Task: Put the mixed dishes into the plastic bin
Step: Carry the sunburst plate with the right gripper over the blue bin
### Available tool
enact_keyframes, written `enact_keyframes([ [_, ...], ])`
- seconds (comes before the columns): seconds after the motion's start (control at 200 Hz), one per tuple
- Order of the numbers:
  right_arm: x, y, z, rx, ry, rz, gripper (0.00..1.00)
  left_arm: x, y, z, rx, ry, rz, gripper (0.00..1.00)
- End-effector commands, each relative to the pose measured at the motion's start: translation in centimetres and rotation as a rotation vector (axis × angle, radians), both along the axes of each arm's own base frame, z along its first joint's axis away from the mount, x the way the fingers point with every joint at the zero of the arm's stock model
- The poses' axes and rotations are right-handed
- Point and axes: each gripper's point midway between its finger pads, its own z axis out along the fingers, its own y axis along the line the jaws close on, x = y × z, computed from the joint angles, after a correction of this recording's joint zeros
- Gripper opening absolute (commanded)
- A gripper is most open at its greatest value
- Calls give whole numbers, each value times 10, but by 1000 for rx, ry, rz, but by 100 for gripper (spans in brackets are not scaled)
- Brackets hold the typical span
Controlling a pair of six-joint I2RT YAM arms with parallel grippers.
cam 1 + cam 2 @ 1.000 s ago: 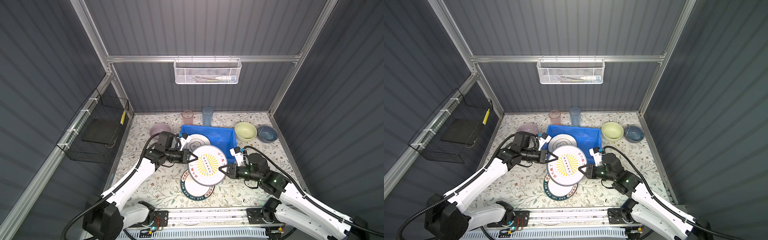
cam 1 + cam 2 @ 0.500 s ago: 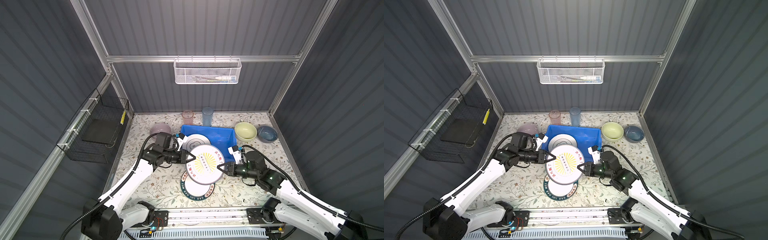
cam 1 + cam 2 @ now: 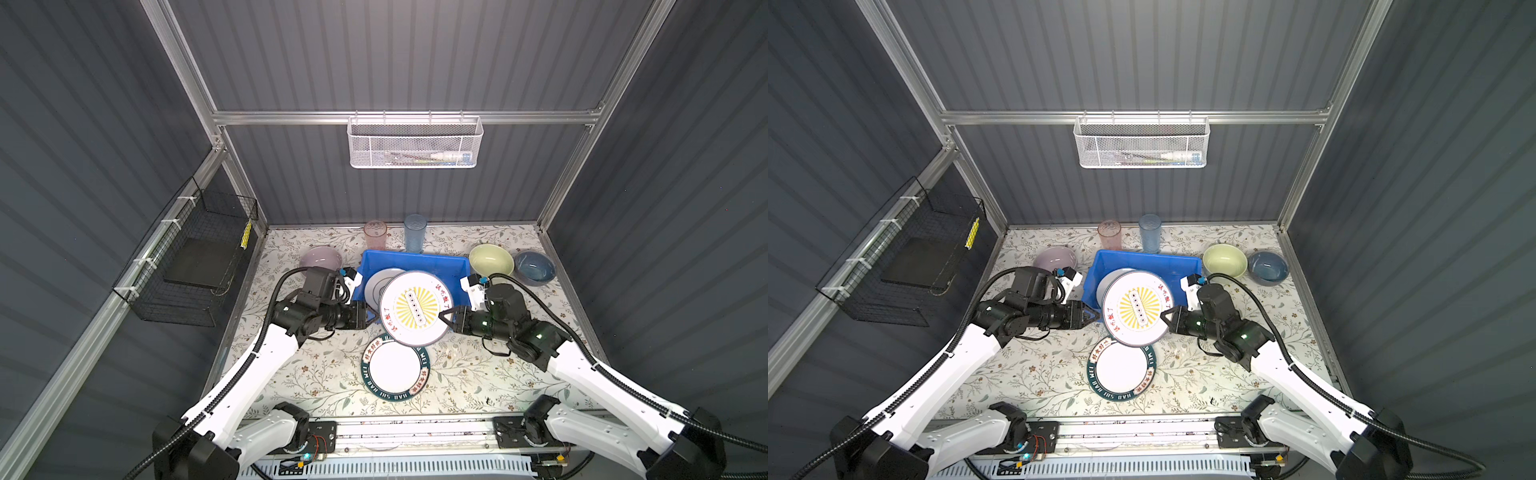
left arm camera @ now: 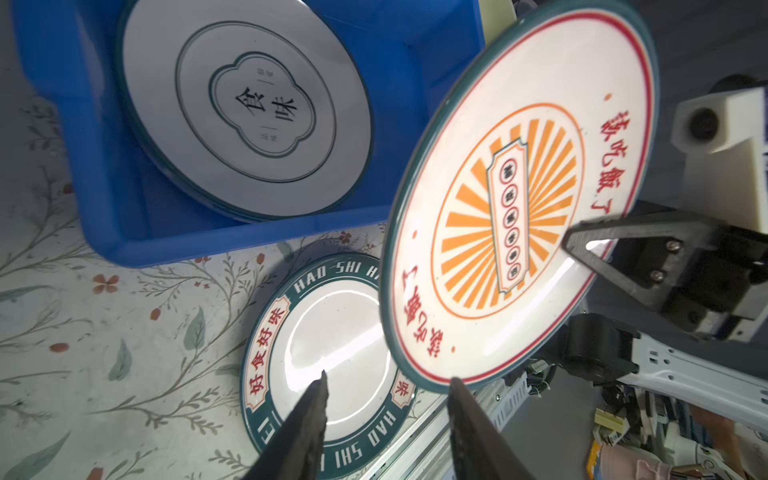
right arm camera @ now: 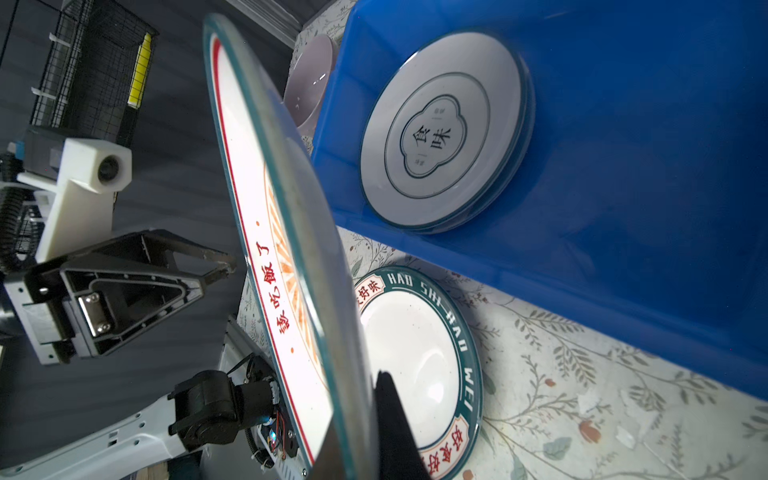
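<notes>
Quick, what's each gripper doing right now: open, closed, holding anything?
Left gripper: open, holding nothing.
Right gripper: shut on the rim of the orange sunburst plate, which it holds tilted above the table.

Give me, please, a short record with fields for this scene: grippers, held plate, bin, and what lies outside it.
left gripper: open, by the sunburst plate's rim
right gripper: shut on that plate's rim
sunburst plate: tilted, in the air over the bin's near edge
bin: holds the white plate
green plate: flat on the table, outside the bin
bowls: lilac bowl, pale-green bowl, dark-blue bowl, on the table
tumblers: pink tumbler, blue tumbler, behind the bin
</notes>
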Motion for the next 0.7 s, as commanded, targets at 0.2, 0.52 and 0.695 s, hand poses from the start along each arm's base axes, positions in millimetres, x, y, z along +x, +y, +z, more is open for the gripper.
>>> enact_keyframes([
  [0.2, 59, -4, 19, -119, -92, -45, 0, 8, 50, -26, 264, -10, 157, 51],
  [0.52, 119, 16, 15, -130, -82, -34, 0, 26, 78, -45, 423, -29, 274, 49],
  [0.695, 143, 37, 0, -60, -17, 30, 0, 50, 64, -47, 407, -37, 248, 46],
])
